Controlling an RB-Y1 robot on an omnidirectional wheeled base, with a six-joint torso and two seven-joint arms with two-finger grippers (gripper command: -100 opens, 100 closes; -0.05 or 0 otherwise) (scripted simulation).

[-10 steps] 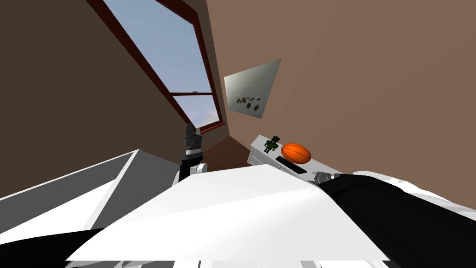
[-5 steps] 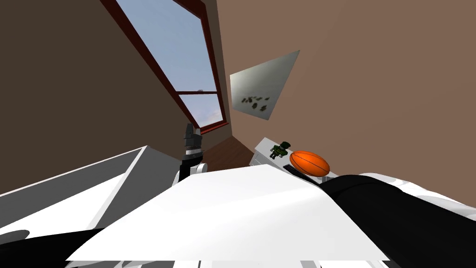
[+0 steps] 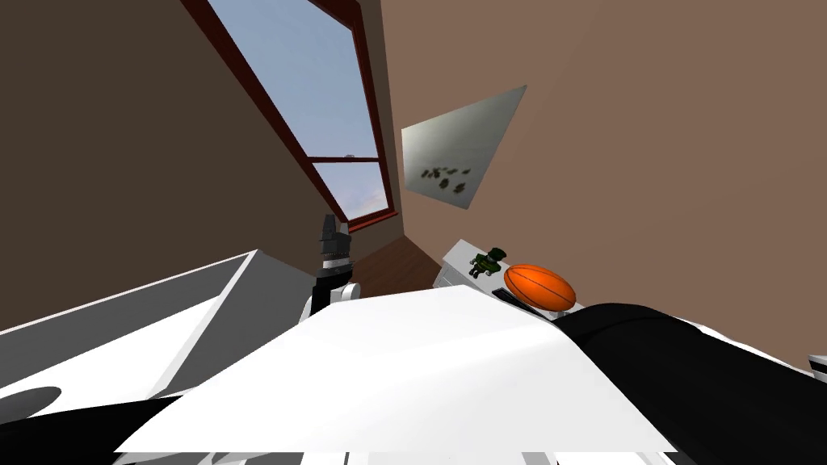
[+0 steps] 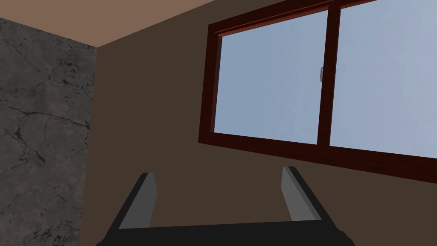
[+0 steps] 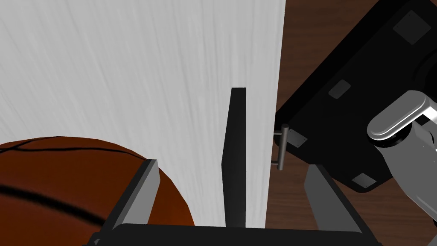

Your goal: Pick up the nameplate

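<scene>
- The nameplate [image 5: 234,158] is a thin, plain slab, dark grey to black, with no lettering visible; the right wrist view sees it edge on as a narrow dark strip with straight sides and a square end
- It sits on the white desk [image 5: 128,64], whose top has a faint grain; it runs along the desk's front edge, just inside it
- The right claw [image 5: 232,166] is spread wide with nothing held; the nameplate lies between its two fingers, apart from both; one finger stands in front of the ball, the other past the desk's edge, in front of the dark wood floor [image 5: 298,34]
- An orange basketball [image 5: 64,183] with black seams rests on the desk beside the nameplate, on the side away from the edge
- A small grey bar handle [image 5: 281,147] sticks out from the desk's front, just beyond the nameplate
- In the head view a small green toy figure [image 3: 487,261] stands on the desk beyond the ball
- The left claw [image 4: 217,175] is raised well apart from the desk, its fingers spread wide and empty
</scene>
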